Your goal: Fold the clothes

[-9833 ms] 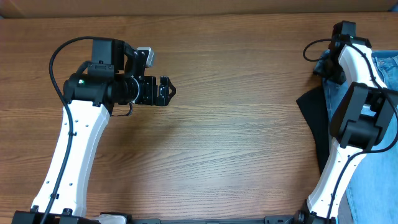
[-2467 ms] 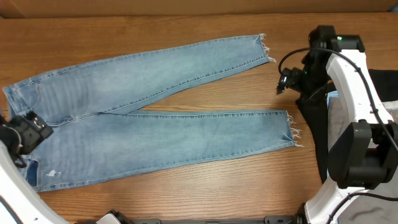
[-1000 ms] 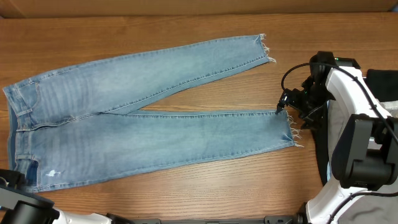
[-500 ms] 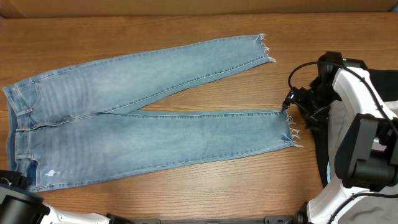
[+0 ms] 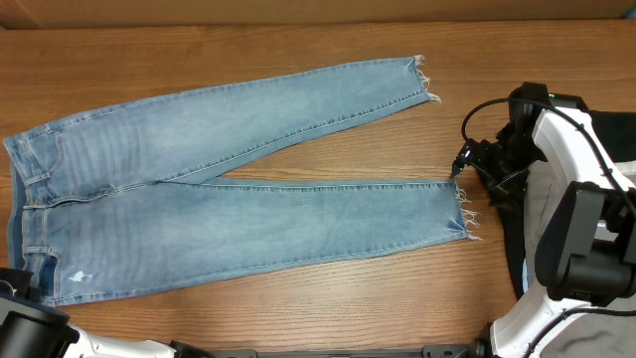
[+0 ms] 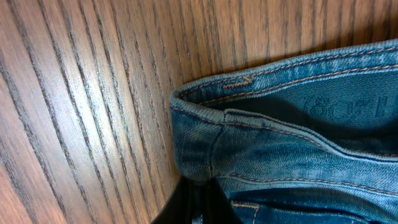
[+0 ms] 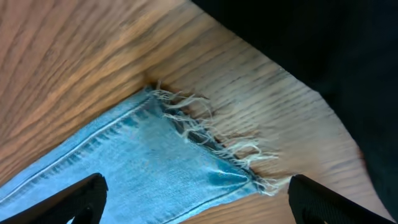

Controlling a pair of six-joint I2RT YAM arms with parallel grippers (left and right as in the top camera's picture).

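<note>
Across wood-grain surface (image 5: 328,40), looking at jeans (image 5: 229,219) lying flat, stretching lengthwise from left to right, with waist at left edge and frayed ends toward right. Splitting into two legs: far one slanting up toward back edge, near one running almost level toward right pincer (image 5: 459,169).

Hanging released there, with jaws spread wide, just over near leg's hem (image 7: 205,155) in right wrist view; seemingly straddling fringe corner rather than touching it, though not telling for certain. Sitting far closer to that end than to far leg's end. Lying just to right of fringe: black garment (image 7: 323,50), so needing care not to catch it.

Clenching left pincer (image 6: 196,202) on near waistband corner (image 6: 199,143), with denim bunching up into dark fingers at bottom of left wrist view. Mostly hiding past bottom-left corner in overhead view.

Judging coming move as turning on this: covering both ends of near long edge, waist end gripped, ankle end waiting directly beneath open jaws, calling for straight drop and pinch before carrying near leg over onto far one.
</note>
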